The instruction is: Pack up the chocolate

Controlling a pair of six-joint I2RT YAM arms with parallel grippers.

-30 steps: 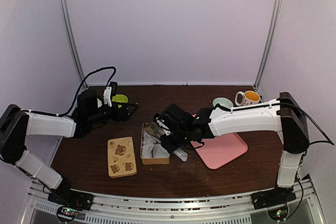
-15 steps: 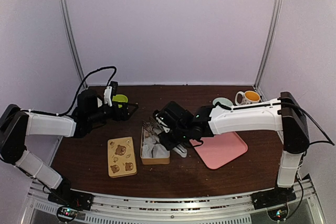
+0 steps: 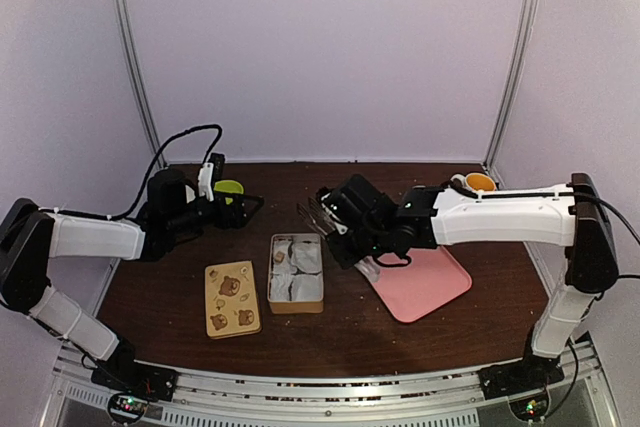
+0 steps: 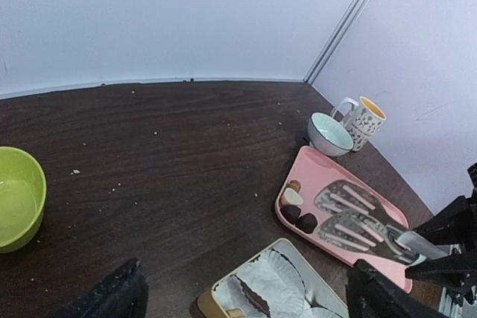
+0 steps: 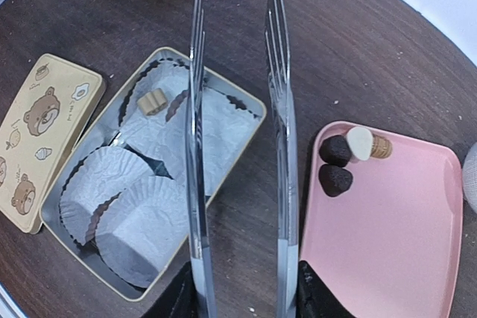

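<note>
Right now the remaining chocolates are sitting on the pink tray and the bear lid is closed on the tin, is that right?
Not quite. The chocolates are on the pink tray, but the bear lid is off, lying flat on the table beside the open tin, as the right wrist view shows.

Crimped white paper cups line the metal tin (matt).

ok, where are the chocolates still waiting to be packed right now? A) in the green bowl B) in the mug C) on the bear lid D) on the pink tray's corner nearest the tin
D: the right wrist view shows the remaining chocolates clustered on the pink tray at the corner nearest the tin, and the left wrist view shows the same cluster; one small piece already sits in a paper cup in the tin.
</note>
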